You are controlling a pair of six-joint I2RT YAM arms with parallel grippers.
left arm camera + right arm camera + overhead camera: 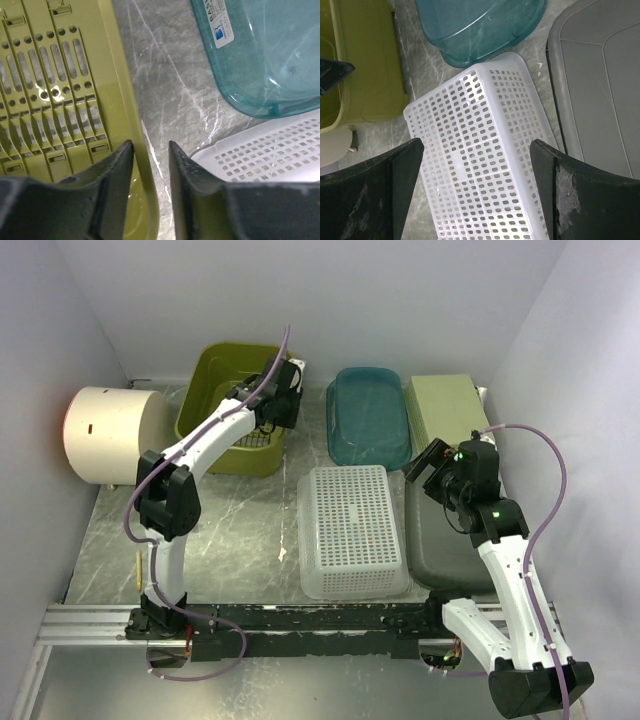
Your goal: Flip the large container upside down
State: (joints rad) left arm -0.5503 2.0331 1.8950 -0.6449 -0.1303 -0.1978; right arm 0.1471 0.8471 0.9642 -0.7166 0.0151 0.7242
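Olive-green slatted basket (235, 462), the large container, stands upright with its mouth up at the back left of the marble table (170, 75), with a teal tub (265, 50) near it. The left gripper (151, 145) straddles the basket's right-hand wall, one finger (117, 165) inside and the other outside, both close against the rim. They do not actually pinch it yet. The right gripper (476, 145) hangs with jaws spread wide and empty above a white perforated basket (485, 115), with a grey tray (600, 75) just beside it.
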